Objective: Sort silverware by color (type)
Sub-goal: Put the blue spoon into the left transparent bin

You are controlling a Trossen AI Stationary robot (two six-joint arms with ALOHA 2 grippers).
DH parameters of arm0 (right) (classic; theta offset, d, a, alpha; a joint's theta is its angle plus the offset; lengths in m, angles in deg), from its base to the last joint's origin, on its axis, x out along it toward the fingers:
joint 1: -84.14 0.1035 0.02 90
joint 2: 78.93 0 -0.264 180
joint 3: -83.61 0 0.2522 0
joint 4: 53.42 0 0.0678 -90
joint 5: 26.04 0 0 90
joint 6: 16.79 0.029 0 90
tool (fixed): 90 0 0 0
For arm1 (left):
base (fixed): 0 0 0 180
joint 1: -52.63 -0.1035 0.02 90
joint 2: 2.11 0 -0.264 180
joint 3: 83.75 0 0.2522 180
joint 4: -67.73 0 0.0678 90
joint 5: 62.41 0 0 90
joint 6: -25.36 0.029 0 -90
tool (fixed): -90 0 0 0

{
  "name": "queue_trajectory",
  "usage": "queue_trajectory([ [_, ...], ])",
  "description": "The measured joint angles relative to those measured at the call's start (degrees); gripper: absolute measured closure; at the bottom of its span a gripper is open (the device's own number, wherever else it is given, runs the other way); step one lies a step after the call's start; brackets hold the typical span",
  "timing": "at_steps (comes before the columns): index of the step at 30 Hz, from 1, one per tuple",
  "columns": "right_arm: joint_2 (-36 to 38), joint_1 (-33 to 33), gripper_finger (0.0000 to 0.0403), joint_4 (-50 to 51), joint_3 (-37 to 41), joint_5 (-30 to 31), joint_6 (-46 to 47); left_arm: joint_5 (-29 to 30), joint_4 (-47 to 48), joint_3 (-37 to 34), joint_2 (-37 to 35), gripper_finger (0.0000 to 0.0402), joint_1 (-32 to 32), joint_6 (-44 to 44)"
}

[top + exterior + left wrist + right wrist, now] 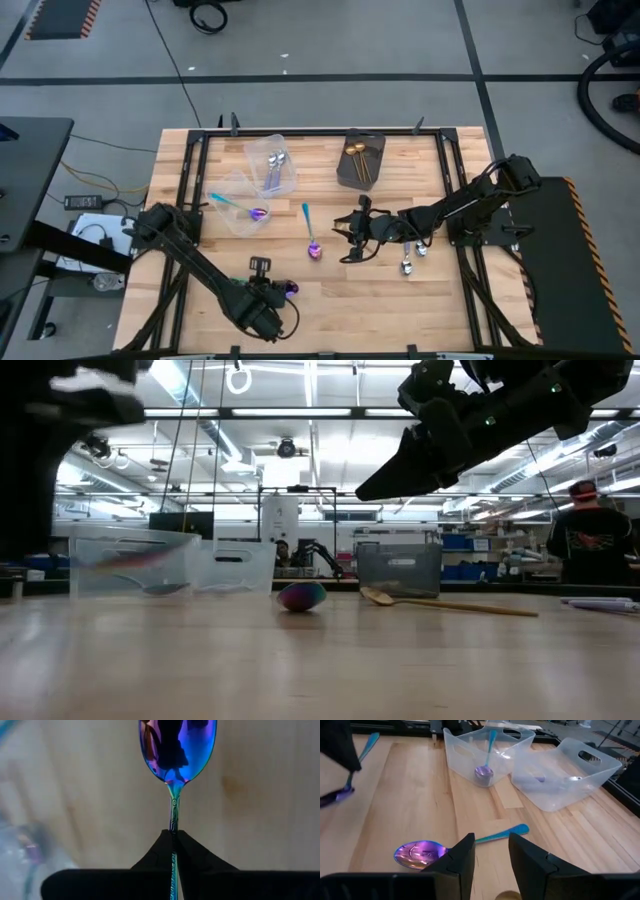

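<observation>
I see my left gripper (283, 291) pinched on an iridescent spoon (177, 750) near the wooden table's (330, 300) front edge, right gripper (490, 852) parted, empty.

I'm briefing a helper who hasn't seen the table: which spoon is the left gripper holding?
Start at the near edge of the wooden table in the high view, left of centre. There the left gripper is shut on an iridescent purple-blue spoon, pinched by its teal handle. Unlike its twin lying loose mid-table, it is held in the fingers.

The wooden bench (320, 310) carries two tubs (272, 165), a grey box (362, 158) beside them, and spoons (311, 235) nearby.
</observation>
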Motion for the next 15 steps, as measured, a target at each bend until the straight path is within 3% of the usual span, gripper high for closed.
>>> queue_trajectory([
  [15,0.0,0.7,0.0274,1.9,0.0,-1.7,3.4,13.2,11.2,0.0,-12.4,0.0387,-5.9,4.2],
])
